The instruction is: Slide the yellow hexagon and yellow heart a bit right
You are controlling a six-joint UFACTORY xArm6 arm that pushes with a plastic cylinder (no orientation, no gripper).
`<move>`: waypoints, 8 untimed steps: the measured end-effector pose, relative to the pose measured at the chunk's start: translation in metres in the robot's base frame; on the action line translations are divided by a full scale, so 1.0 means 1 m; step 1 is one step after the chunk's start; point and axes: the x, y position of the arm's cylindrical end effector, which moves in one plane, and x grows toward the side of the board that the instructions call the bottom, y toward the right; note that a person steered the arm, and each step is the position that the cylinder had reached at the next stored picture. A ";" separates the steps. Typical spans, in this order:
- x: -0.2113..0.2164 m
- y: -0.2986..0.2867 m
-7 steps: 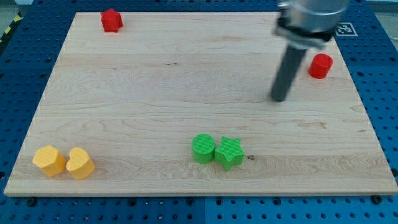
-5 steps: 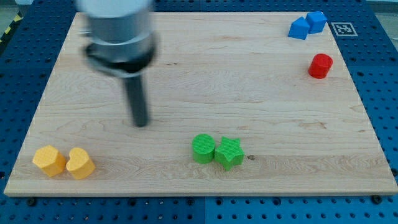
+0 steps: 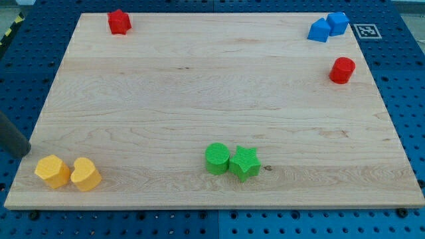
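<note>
The yellow hexagon [image 3: 52, 171] and the yellow heart [image 3: 85, 174] sit side by side, touching, at the board's bottom left corner, the hexagon to the left. My rod enters at the view's left edge, and my tip [image 3: 24, 152] stands just off the board's left edge, a little above and left of the hexagon, apart from it.
A green cylinder [image 3: 217, 159] and green star [image 3: 244, 163] touch at bottom centre. A red block [image 3: 119, 22] sits at top left. Two blue blocks [image 3: 328, 26] sit at top right, a red cylinder [image 3: 342, 70] below them. The wooden board [image 3: 199, 86] lies on blue pegboard.
My rod has swept from the board's upper right across to the far left edge, ending just above the yellow hexagon. No block has moved.
</note>
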 end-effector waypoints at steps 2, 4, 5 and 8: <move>0.027 0.001; 0.049 0.001; 0.049 0.017; 0.050 0.125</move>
